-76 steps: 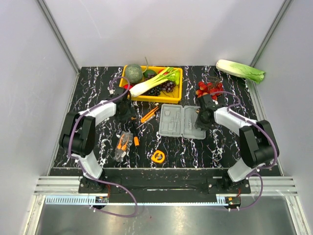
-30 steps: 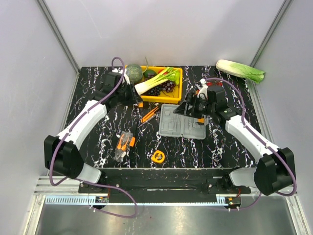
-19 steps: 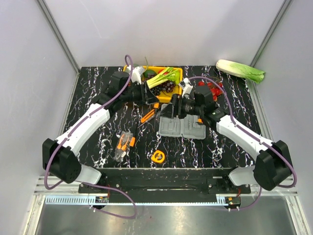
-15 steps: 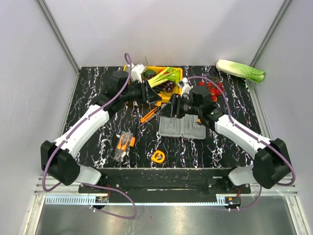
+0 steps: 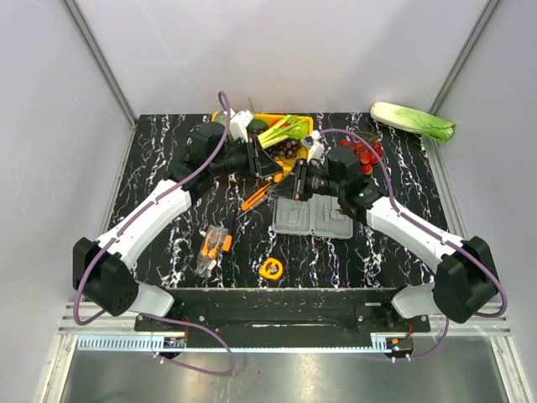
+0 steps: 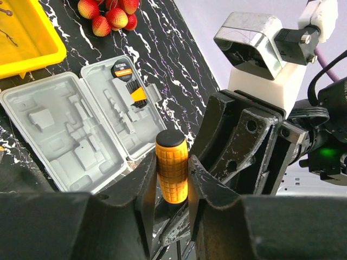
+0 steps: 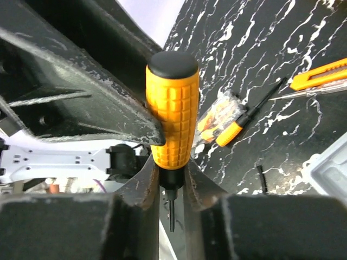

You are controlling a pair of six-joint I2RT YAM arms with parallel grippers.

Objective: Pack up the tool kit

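The grey tool case point(image 5: 312, 210) lies open and flat in the middle of the table, and it also shows in the left wrist view point(image 6: 65, 130). My left gripper point(image 5: 273, 166) and right gripper point(image 5: 296, 182) meet tip to tip above its far left corner. Between them is an orange-handled screwdriver point(image 6: 172, 154). The left gripper point(image 6: 171, 165) is opening around the handle. The right gripper point(image 7: 171, 169) is shut on the black collar just under the handle point(image 7: 171, 108). A packet of pliers point(image 5: 212, 246) and a yellow tape measure point(image 5: 271, 268) lie on the table at the front left.
An orange tool point(image 5: 256, 197) lies left of the case and a small screwdriver point(image 7: 244, 123) lies nearby. The yellow vegetable tray point(image 5: 309, 138) stands behind the grippers. Red fruit point(image 5: 365, 151) and a cabbage point(image 5: 413, 120) lie at the back right.
Both arms have swung from the sides to the middle and come together above the case's far left corner. The left gripper carried the screwdriver there, and the right gripper has closed in on it.
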